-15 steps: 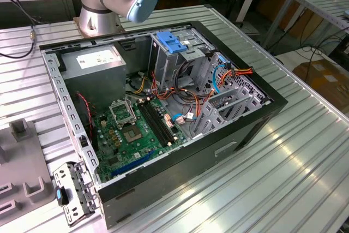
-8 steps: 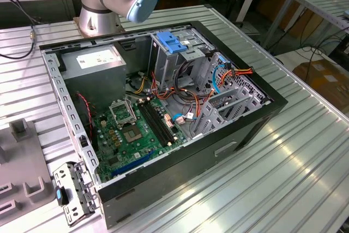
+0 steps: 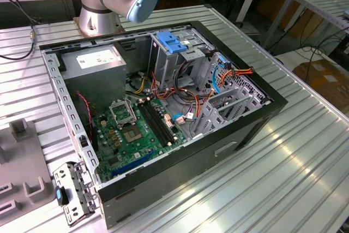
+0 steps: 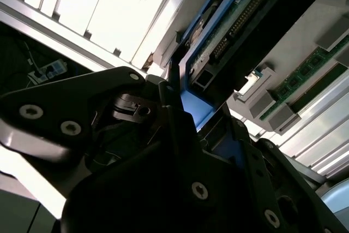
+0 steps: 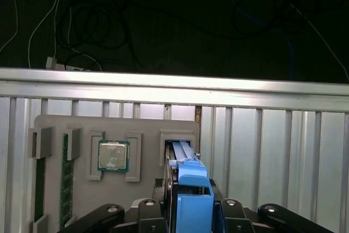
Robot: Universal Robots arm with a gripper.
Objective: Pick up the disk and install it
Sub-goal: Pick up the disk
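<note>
In the first wrist view the disk (image 5: 193, 188) stands on edge in a slot of the grey holder tray (image 5: 71, 125), its blue side rail facing the camera. My gripper (image 5: 192, 204) is shut on the disk, one finger against each side of the rail. In the second wrist view the disk (image 4: 229, 31) shows edge-on, with its green circuit board, its connector and a blue rail, and the gripper (image 4: 196, 110) clamps its near end. The open computer case (image 3: 262, 114) lies on its side in the exterior view.
The holder tray also carries a processor chip (image 5: 113, 155) and memory sticks (image 5: 66, 178). Inside the case are a grey power supply box (image 3: 95, 61), a light-blue bracket (image 3: 172, 42), the motherboard (image 3: 136, 135) and loose cables. The arm's base (image 3: 98, 17) stands behind the case on the ribbed metal table (image 3: 294, 189).
</note>
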